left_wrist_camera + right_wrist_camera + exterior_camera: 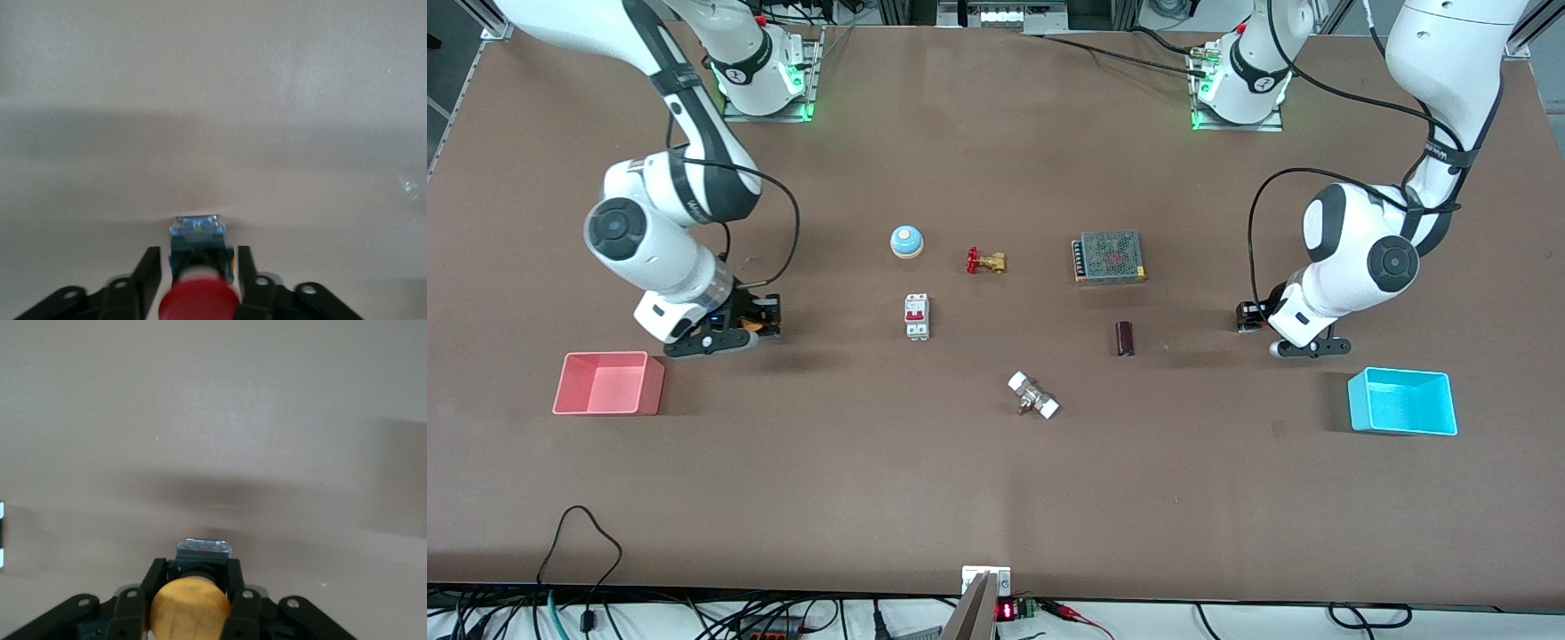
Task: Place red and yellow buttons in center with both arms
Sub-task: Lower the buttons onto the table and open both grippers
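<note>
The red button (199,303) sits on its black and blue body between the fingers of my left gripper (197,252). The jaws stand on each side of it with a thin gap on both sides, open. In the front view my left gripper (1245,316) is low over the table at the left arm's end. My right gripper (197,563) is shut on the black body of the orange-yellow button (190,607). In the front view my right gripper (767,313) is low over the table at the right arm's end, and the yellow button (752,325) shows as an orange spot. The brown center (1005,333) lies between them.
A pink bin (609,384) stands near my right gripper and a cyan bin (1402,402) near my left one. Around the middle lie a blue-and-white bell (906,240), a red-handled valve (985,261), a breaker (917,316), a mesh box (1109,256), a dark cylinder (1125,338) and a white-ended fitting (1033,396).
</note>
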Tool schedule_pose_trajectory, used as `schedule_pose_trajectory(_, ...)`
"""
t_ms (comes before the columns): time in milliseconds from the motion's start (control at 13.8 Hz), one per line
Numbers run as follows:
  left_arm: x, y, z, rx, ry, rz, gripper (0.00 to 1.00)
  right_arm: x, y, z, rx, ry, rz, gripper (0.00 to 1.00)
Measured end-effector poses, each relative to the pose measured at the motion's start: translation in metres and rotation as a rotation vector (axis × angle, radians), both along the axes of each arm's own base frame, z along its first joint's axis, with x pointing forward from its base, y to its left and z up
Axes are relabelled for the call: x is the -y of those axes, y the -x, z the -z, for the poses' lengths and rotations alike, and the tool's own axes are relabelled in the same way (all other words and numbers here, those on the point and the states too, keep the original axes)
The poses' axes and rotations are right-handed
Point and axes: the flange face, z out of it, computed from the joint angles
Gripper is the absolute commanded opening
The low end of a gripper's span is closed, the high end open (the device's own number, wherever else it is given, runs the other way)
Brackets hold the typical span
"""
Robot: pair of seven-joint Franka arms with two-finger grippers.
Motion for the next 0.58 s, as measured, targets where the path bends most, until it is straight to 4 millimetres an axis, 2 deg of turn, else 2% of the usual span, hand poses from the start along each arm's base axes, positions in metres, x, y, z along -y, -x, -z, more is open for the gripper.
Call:
schedule_pose_trajectory(72, -0.001, -0.006, -0.008, 0.021, -0.001, -0.002, 1.0, -0.009, 0.006, 0.007, 0.003, 0.003, 0.003, 0.37)
schedule_pose_trajectory(217, -0.004, -0.029, -0.041, 0.086, -0.003, -0.009, 1.0, -0.034, 0.016, 0.018, 0.002, 0.029, 0.0, 0.37)
schedule_pose_trajectory(362, -0.02, -0.057, -0.088, 0.133, -0.013, -0.031, 1.0, -0.056, 0.025, 0.028, 0.016, 0.088, 0.012, 0.37)
schedule_pose_trajectory(580, -0.048, -0.087, -0.158, 0.157, -0.027, -0.065, 1.0, -0.069, 0.03, 0.045, 0.039, 0.114, 0.06, 0.37)
